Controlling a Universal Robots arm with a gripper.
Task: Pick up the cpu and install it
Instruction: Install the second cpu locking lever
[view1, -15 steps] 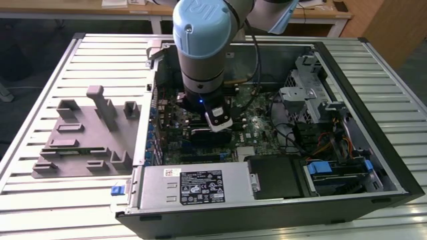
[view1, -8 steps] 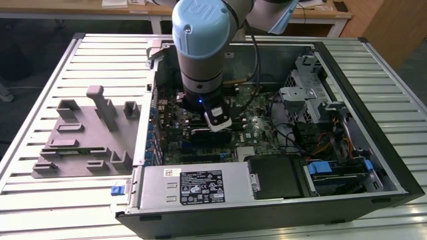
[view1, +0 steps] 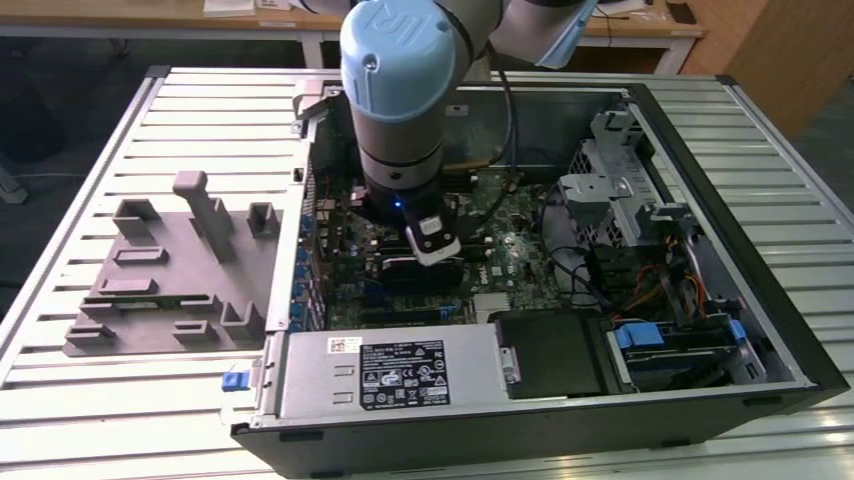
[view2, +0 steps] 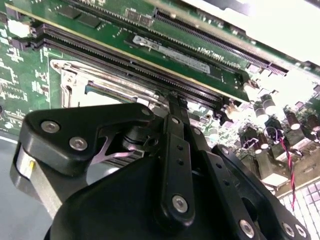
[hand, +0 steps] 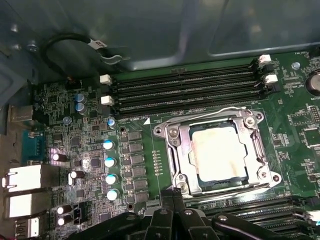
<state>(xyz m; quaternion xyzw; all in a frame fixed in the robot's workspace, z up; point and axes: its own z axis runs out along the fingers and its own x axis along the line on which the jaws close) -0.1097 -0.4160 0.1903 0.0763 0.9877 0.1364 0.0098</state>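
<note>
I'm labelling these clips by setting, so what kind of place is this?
Probably a lab or workshop bench for computer assembly: an open computer case lies on a slatted metal table, a grey fixture tray sits beside it, and the arm's gripper hangs over the motherboard socket holding the cpu.

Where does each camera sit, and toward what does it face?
Exterior view: above the table, looking down into the open black computer case; the grey-blue arm shows.
First wrist view: on the arm, facing the green motherboard and the shiny silver square cpu in its metal socket frame; the hand's black links show.
Second wrist view: on the arm, facing the black hand over black memory slots.
Shared: motherboard.
</note>
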